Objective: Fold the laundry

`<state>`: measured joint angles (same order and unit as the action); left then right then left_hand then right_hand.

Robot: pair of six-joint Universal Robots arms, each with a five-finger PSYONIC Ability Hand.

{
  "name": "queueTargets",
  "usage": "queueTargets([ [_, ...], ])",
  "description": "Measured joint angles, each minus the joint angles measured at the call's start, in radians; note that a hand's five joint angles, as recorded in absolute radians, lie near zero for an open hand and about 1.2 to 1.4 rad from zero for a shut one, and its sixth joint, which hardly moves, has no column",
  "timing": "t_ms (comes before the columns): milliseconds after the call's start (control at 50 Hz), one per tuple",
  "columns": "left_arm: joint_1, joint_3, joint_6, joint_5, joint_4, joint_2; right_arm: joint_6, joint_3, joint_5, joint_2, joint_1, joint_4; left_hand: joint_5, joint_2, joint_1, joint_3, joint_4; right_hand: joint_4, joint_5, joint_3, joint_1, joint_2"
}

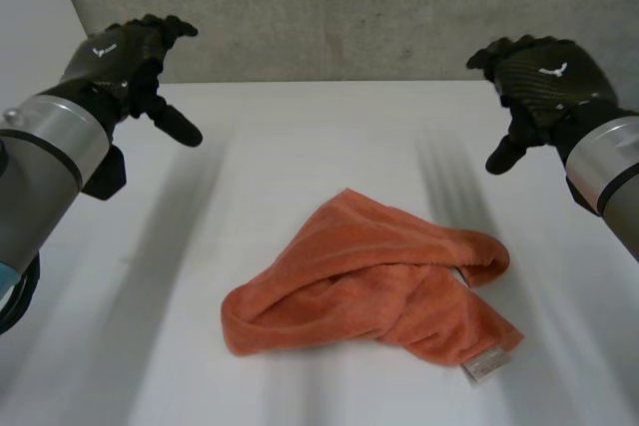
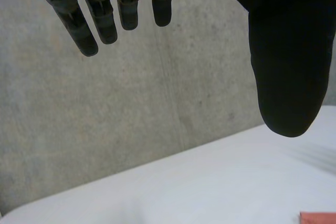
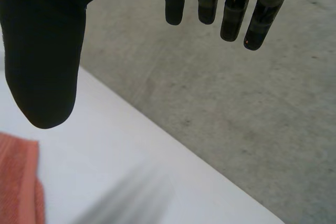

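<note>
Orange towel [image 1: 364, 291] lies crumpled at lower centre of white tabletop [image 1: 300, 137]. Left hand [image 1: 125, 57] upper left, right hand [image 1: 544, 72] upper right; both clear of cloth, fingers relaxed, empty. Step: pre-grasp. Next move likely: descend, pinch towel edges, spread flat.

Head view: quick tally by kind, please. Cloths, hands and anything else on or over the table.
Cloths: 1, the orange towel, crumpled
Hands: 2, the left hand and the right hand, both open, above the table, off the towel
Tables: 1, the white table
Total: 4
</note>
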<state>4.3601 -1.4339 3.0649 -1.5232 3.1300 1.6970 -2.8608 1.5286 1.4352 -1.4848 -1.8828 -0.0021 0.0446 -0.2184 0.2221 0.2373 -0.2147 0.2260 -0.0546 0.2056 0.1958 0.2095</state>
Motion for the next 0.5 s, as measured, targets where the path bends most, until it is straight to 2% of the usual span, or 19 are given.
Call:
queueTargets([
  [160, -0.006, -0.039, -0.003, -0.001, -0.031, 0.066, 0.117, -0.014, -0.14, 0.053, -0.004, 0.088, 0.001, 0.0, 0.0, 0.0, 0.0, 0.0, -0.002, 0.0, 0.0, 0.0],
  [180, -0.006, -0.039, -0.003, -0.001, -0.031, 0.066, 0.117, -0.014, -0.14, 0.053, -0.004, 0.088, 0.001, 0.0, 0.0, 0.0, 0.0, 0.0, -0.002, 0.0, 0.0, 0.0],
  [280, -0.017, -0.132, -0.005, 0.004, -0.073, 0.115, 0.123, -0.051, -0.248, 0.148, -0.018, 0.16, 0.004, -0.002, 0.003, 0.0, -0.003, 0.0, -0.001, 0.0, 0.0, 0.0],
  [380, -0.019, -0.226, -0.005, 0.003, -0.075, 0.13, 0.086, -0.12, -0.286, 0.282, -0.084, 0.177, 0.004, -0.002, 0.003, 0.0, -0.003, 0.0, -0.002, 0.0, 0.0, 0.0],
  [500, -0.007, -0.303, -0.006, 0.001, -0.05, 0.125, 0.025, -0.223, -0.291, 0.441, -0.175, 0.179, 0.003, -0.002, 0.003, 0.0, -0.003, 0.0, -0.002, 0.0, 0.0, 0.0],
])
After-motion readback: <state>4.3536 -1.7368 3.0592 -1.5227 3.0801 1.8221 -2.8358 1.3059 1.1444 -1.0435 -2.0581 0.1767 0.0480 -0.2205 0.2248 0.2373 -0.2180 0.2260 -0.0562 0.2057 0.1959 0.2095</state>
